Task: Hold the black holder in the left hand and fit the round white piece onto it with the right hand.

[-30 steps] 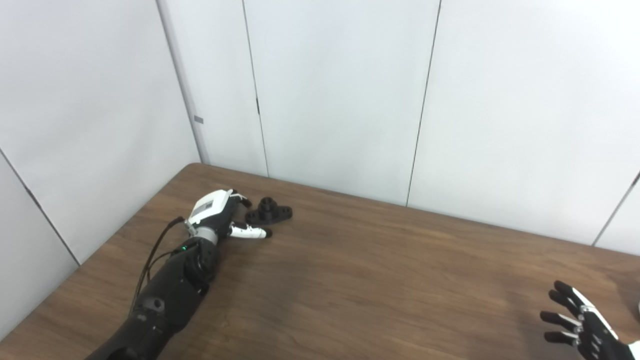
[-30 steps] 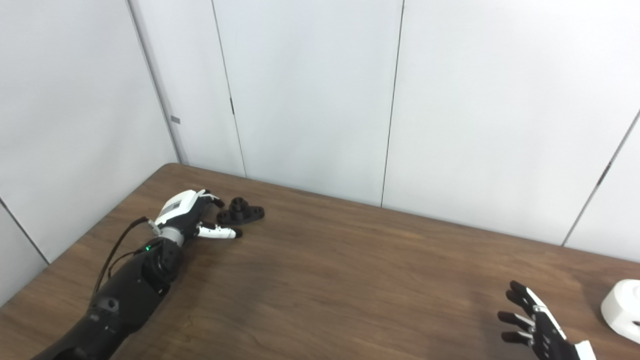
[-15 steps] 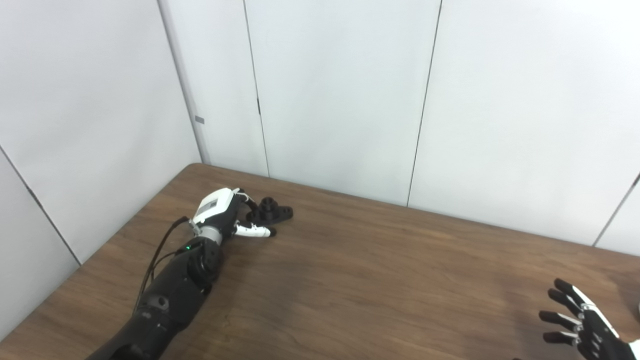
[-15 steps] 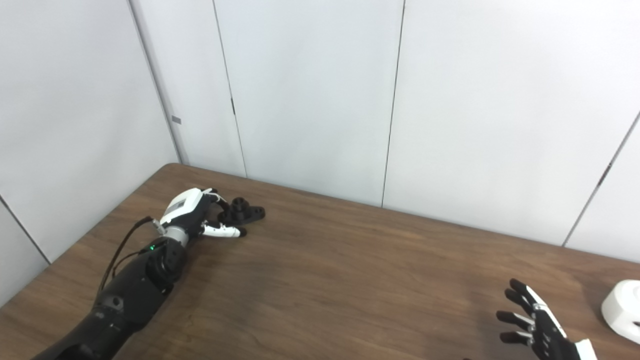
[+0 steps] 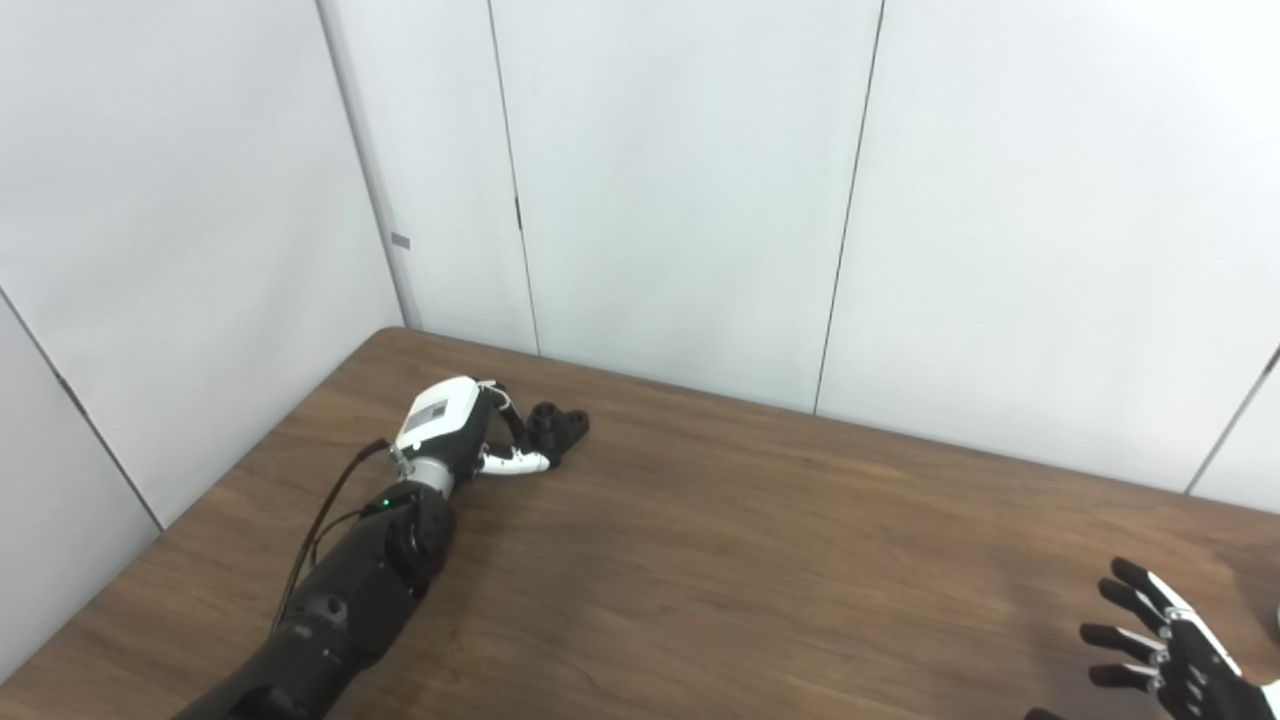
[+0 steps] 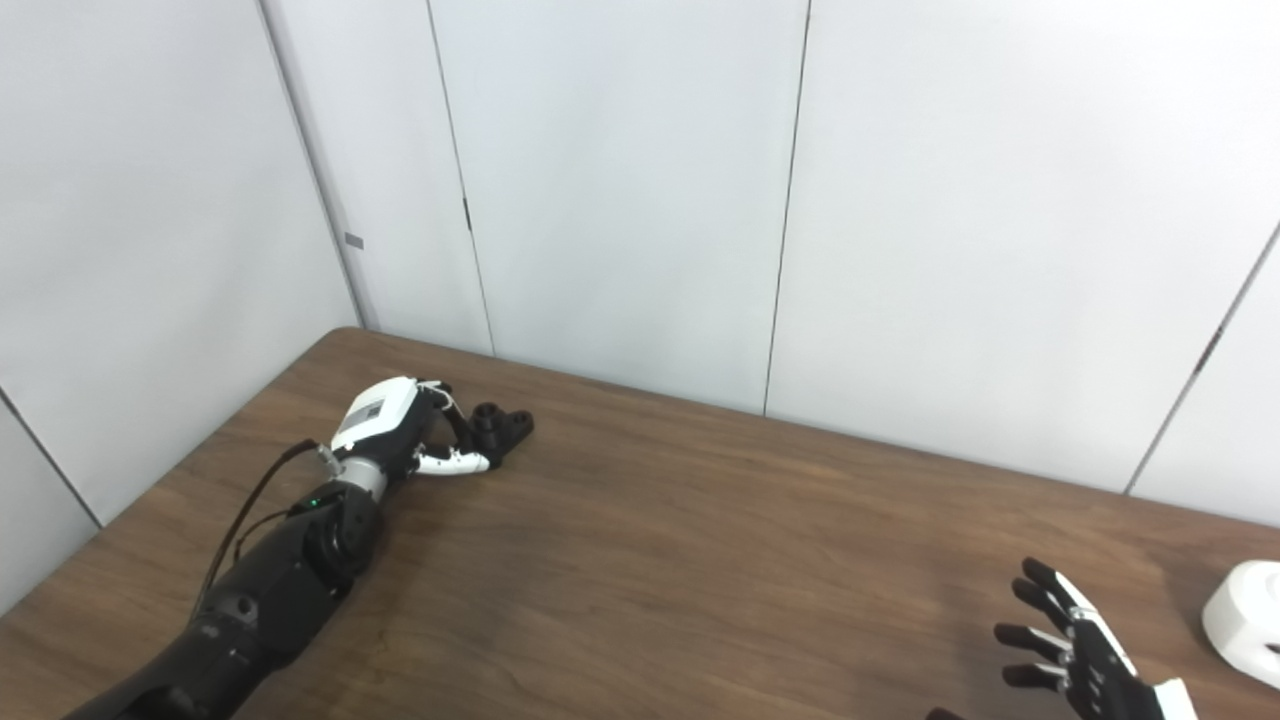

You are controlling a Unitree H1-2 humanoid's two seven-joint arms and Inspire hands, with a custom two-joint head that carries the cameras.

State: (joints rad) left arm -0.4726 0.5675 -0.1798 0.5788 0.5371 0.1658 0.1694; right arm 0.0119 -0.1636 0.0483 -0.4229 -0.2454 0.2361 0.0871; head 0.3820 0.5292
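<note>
The black holder (image 5: pixel 564 424) lies on the wooden table (image 5: pixel 760 560) at the far left, near the wall. My left hand (image 5: pixel 468 437) is against its left end; the fingers curl over that end and the thumb stretches along the table in front of it, its tip against it. The holder rests on the table. The round white piece (image 6: pixel 1245 618) sits at the right edge of the right eye view. My right hand (image 6: pixel 1075 652) hovers just left of the white piece with spread fingers, holding nothing.
White wall panels (image 5: pixel 680 200) rise directly behind the table's far edge and along its left side. The brown tabletop stretches wide between the two hands.
My left hand has slid forward and right until its fingers cover the holder's left end. The holder has turned. The right hand stays almost still.
</note>
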